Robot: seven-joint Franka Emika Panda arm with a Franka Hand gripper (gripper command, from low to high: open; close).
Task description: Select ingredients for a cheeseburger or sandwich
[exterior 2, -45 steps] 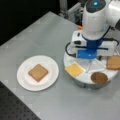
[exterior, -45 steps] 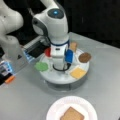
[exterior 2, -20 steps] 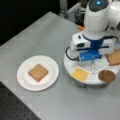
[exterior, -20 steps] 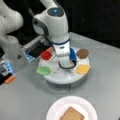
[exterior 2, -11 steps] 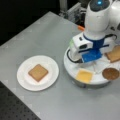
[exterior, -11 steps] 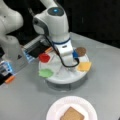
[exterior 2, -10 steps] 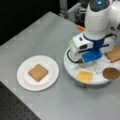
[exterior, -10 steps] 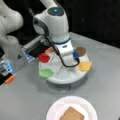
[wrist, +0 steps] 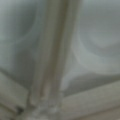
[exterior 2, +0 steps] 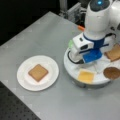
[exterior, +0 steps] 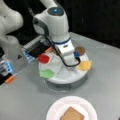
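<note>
Standing on the grey table (exterior 2: pixel 45 32) in both front views: a round white sectioned tray (exterior: pixel 65 76) carrying the loose ingredients, and a white paper plate (exterior 2: pixel 25 80) set well apart from it. Tray contents, in a front view: red round (exterior: pixel 44 58) and green round (exterior: pixel 46 73) side by side in the sections toward the view's left; dark brown patty disc (exterior: pixel 80 50) at the far rim; yellow-orange cheese square (exterior: pixel 85 65) at the rim toward the view's right. In a front view, the same tray (exterior 2: pixel 72 67) shows the cheese square (exterior 2: pixel 86 76) at its near rim, the patty disc (exterior 2: pixel 112 73) to that view's right, overhanging the edge, and a brown toast square (exterior 2: pixel 114 53) behind it, partly cut off by the frame. Plate contents: one toast square (exterior 2: pixel 38 72) lying flat at the centre, nothing on top of it; in a front view the plate (exterior: pixel 55 110) sits at the bottom edge with that toast (exterior: pixel 72 115) on it. The arm is lowered over the middle of the tray; its pincer (exterior: pixel 75 59) is down among the sections, at the tray's centre. How far the pincer is open, and whether it grips anything, cannot be told. The wrist view shows only pale tray surface and a raised divider (wrist: pixel 53 62), close up.
</note>
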